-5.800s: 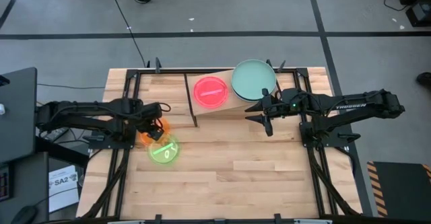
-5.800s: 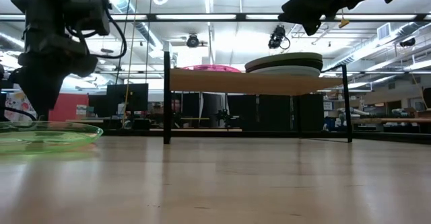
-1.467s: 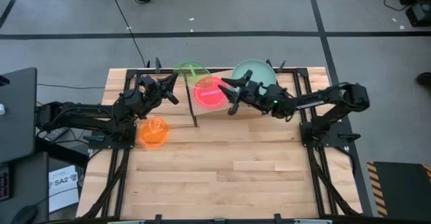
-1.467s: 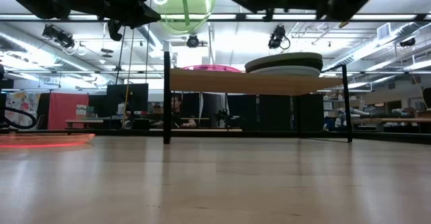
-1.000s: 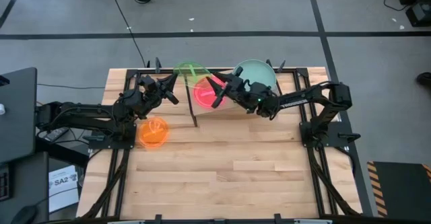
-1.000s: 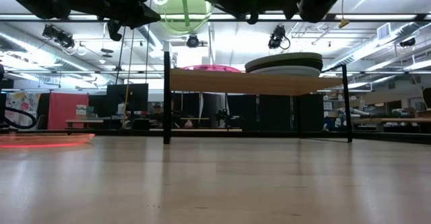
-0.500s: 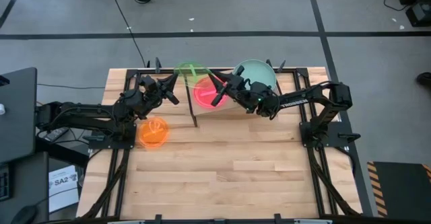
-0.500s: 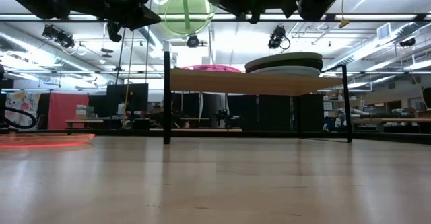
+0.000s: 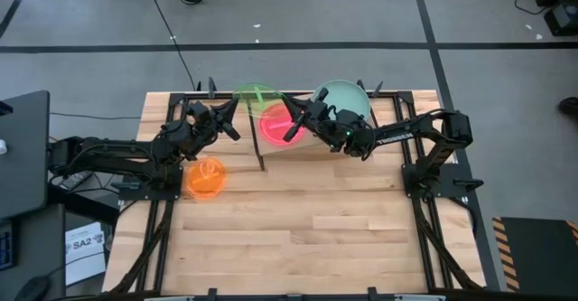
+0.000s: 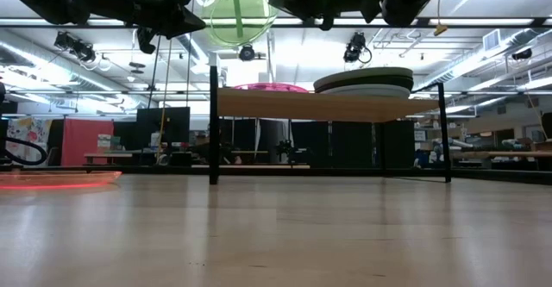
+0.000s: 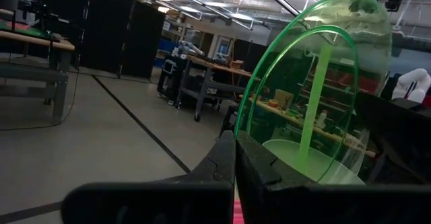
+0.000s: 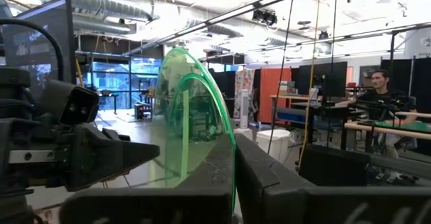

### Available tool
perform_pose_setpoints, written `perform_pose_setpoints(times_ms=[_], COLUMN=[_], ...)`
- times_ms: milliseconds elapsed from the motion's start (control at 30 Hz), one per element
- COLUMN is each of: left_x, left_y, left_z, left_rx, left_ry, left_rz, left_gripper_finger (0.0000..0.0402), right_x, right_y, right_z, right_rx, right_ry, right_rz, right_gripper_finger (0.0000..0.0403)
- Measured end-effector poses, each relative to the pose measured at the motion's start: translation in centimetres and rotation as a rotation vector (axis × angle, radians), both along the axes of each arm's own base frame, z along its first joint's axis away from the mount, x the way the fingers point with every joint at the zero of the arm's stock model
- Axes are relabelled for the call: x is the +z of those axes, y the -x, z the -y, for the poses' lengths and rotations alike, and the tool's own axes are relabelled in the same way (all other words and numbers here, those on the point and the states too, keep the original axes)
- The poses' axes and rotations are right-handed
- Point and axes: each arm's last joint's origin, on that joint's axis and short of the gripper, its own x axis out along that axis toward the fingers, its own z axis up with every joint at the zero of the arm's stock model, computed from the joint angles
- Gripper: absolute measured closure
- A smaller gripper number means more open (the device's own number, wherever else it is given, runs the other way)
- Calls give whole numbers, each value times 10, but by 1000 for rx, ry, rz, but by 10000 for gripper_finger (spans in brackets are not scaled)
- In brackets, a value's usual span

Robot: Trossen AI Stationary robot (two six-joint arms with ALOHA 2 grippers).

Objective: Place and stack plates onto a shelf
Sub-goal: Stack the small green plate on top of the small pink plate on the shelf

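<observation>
Green plate [image 9: 256, 95] stood on edge above shelf [image 9: 307, 138], clamped between left hand [image 9: 231, 113] and right hand [image 9: 287, 113] at opposite rims.

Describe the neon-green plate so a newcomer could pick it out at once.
Start at the wooden shelf at the table's far edge. Above its left end, the neon-green plate is held on edge in the air, with the left tool and the right tool both shut on its rim. It is the only see-through green plate, and the only one off a surface.
</observation>
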Motion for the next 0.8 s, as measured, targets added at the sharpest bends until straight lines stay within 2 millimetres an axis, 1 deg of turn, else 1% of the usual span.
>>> perform_pose_setpoints(times_ms=[167, 267, 533, 800], left_x=[0, 0, 0, 1], left_y=[0, 0, 0, 0], left_z=[0, 0, 0, 0], left_rx=[-1, -2, -5, -17], left_ry=[0, 1, 0, -5], left_rz=[1, 1, 2, 3], left_gripper_finger=[395, 383, 326, 262], right_x=[0, 0, 0, 1], right_y=[0, 0, 0, 3], right_z=[0, 0, 0, 6], right_rx=[2, 3, 5, -91], right_ry=[-5, -5, -2, 19], right_rz=[3, 3, 0, -29], right_gripper_finger=[394, 394, 394, 394])
